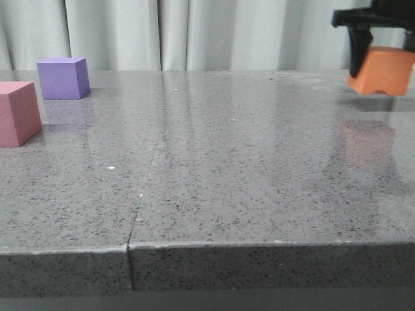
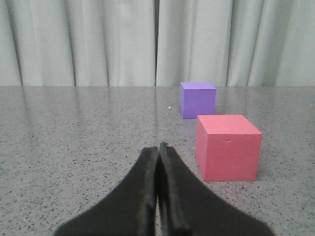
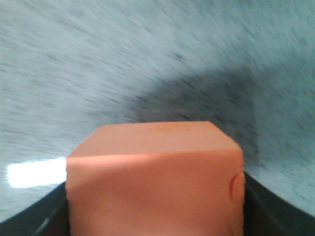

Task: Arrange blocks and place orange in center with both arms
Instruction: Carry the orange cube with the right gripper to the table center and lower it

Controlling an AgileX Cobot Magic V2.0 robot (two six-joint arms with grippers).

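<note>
My right gripper is shut on the orange cube and holds it, slightly tilted, just above the table at the far right. In the right wrist view the orange cube fills the space between the two black fingers, and the view is blurred. The purple cube sits at the far left back, and the pink cube sits at the left edge, nearer than the purple one. My left gripper is shut and empty, low over the table, short of the pink cube and purple cube.
The grey speckled table has a seam running from the back to its front edge. A pale curtain hangs behind the table.
</note>
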